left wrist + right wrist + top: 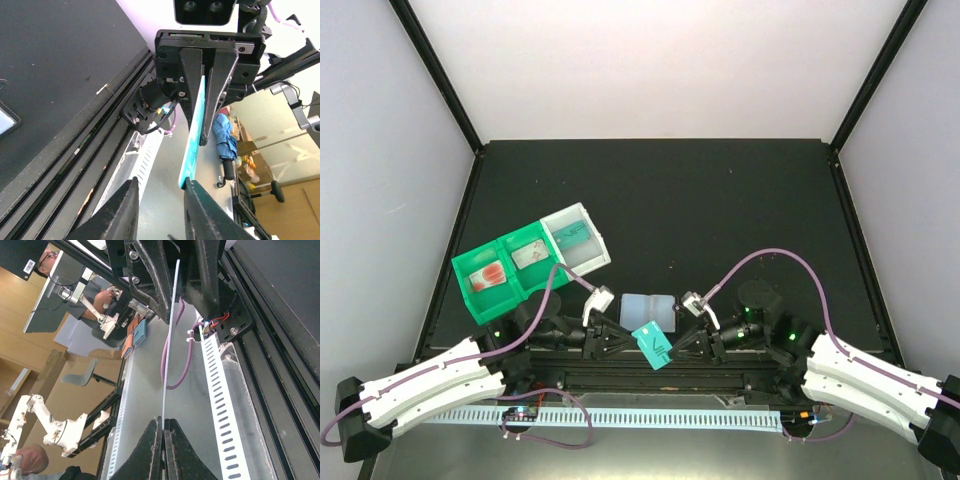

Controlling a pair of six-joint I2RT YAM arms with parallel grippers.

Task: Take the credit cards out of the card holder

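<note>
Between the two end effectors, over the near edge of the worktop, sits the teal credit card. The right end effector is clamped on one end of it (the card shows edge-on in its wrist view). The left end effector has its fingers apart either side of the other end, not pinching. Just beyond both, the pale-blue card holder lies flat on the worktop.

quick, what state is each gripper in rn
left gripper: open, straddling the free end of the teal credit card
right gripper: shut on the teal credit card
</note>
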